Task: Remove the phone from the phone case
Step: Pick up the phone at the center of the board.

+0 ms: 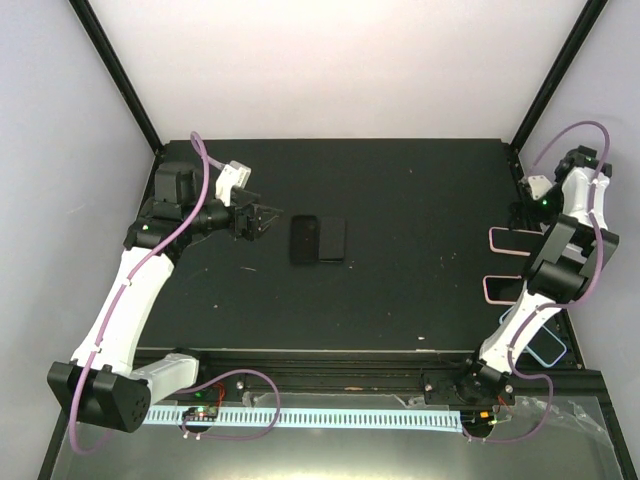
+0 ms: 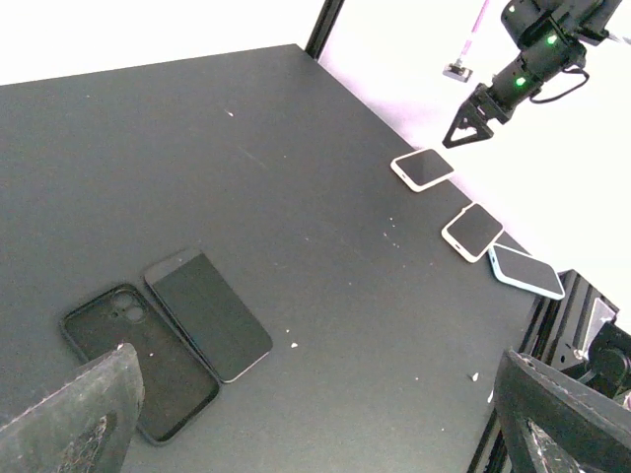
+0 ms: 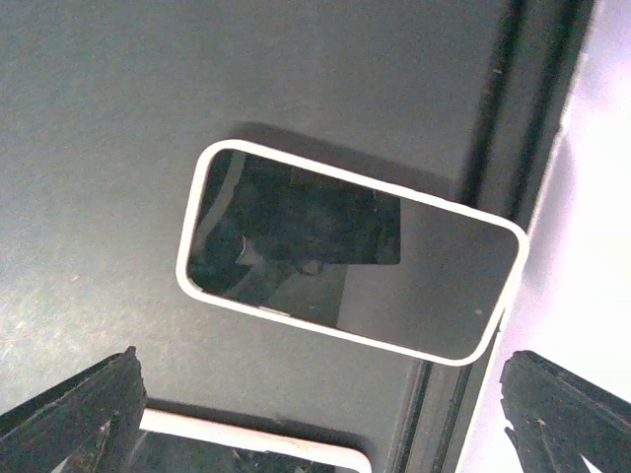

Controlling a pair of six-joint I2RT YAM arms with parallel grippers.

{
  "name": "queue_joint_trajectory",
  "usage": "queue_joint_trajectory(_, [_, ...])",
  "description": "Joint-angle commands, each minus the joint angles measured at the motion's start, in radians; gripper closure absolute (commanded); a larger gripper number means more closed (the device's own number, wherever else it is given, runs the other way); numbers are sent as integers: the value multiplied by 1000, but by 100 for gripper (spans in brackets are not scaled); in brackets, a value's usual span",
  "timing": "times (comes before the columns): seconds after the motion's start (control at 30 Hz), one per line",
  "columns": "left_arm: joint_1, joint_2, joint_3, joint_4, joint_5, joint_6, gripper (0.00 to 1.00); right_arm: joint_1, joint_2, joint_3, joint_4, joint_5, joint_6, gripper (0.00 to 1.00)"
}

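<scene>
Hidden: the right gripper (image 3: 315, 429) was masked by its own arm in the top view, and its wrist view showed only two finger tips at the lower corners.
Cut off: the middle cased phone (image 3: 227, 455) was sliced by the bottom edge of the right wrist view, so only a strip of its pale rim showed.
Hard to make out: whether the phone (image 1: 332, 239) and the phone case (image 1: 303, 239) touched along their long edges or lay just apart. The far cased phone (image 3: 350, 251) showed only a dim reflection on its glass.
Left gripper (image 1: 258, 220): fingers spread wide apart, holding and touching nothing. It hung just left of the phone case and pointed right towards it.
Right gripper: fingers spread wide, empty, poised above the far cased phone at the far right edge of the table (image 1: 420, 220).
Phone: out of its case, flat on the table near the middle, dark face up, on the right of the case.
Phone case: black and empty, with its open side up and the camera cutout visible. It lay parallel to the phone on the phone's left.
Right edge: the far and middle cased phones lay one behind the other, with a light-blue cased phone (image 2: 525, 271) nearest.
</scene>
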Motion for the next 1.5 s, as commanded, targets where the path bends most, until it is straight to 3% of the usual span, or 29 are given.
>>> queue_joint_trajectory(0.0, [7, -18, 3, 33, 15, -5, 1, -30, -14, -22, 132, 42, 127, 3])
queue_joint_trajectory(0.07, [7, -18, -5, 53, 22, -18, 1, -38, -22, -46, 192, 83, 142, 12])
queue_joint_trajectory(0.27, [7, -14, -5, 79, 25, -43, 1, -43, -47, -138, 373, 249, 96, 55])
queue_joint_trajectory(0.4, [7, -25, 1, 92, 28, -54, 1, -49, -36, -183, 444, 314, 50, 72])
queue_joint_trajectory(0.67, [7, -30, 1, 91, 34, -64, 1, -73, -23, -276, 569, 385, -23, 84])
queue_joint_trajectory(0.9, [7, -48, -11, 93, 29, -72, 1, -75, 16, -271, 569, 358, -16, 90])
queue_joint_trajectory(1.47, [7, -57, -23, 107, 29, -92, 1, -75, 87, -299, 566, 277, -27, 96])
